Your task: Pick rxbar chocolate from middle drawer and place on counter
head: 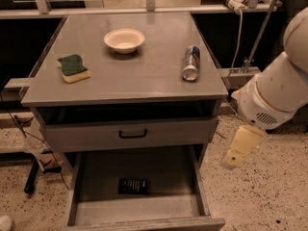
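Note:
The rxbar chocolate (133, 186), a small flat black wrapper bar, lies on the floor of the open middle drawer (96, 211), near its centre. The counter (144, 73) is the grey top of the cabinet above it. My gripper (239, 150) is a cream piece hanging from the white arm (276, 93) to the right of the cabinet. It is at the height of the drawer front, outside the drawer, above and to the right of the bar, and holds nothing that I can see.
On the counter stand a white bowl (124, 40), a green-and-yellow sponge (73, 68) at the left and a can (191, 63) lying on its side at the right. A closed drawer front with a black handle (132, 134) sits above the open drawer. Speckled floor lies to the right.

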Action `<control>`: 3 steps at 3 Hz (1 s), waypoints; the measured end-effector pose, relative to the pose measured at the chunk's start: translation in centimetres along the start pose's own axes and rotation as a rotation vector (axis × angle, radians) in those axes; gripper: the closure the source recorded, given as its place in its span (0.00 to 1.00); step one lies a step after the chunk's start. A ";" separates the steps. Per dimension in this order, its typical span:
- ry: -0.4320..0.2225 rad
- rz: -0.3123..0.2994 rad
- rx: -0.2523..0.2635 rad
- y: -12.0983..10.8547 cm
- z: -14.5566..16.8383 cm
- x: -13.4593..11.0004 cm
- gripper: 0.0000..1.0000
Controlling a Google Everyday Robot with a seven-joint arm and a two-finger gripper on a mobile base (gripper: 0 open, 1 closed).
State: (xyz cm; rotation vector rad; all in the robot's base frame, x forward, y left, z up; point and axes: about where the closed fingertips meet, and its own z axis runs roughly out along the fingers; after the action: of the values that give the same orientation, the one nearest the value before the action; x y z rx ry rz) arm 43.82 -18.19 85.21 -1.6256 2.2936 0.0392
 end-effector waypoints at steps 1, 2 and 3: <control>0.000 0.000 0.000 0.0 0.0 0.0 0.00; -0.017 0.018 -0.016 0.9 2.2 -0.2 0.00; -0.074 0.033 -0.050 2.8 7.5 -1.5 0.00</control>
State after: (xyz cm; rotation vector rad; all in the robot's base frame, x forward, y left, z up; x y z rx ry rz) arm 43.57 -14.25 78.08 -1.5823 2.2803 0.1629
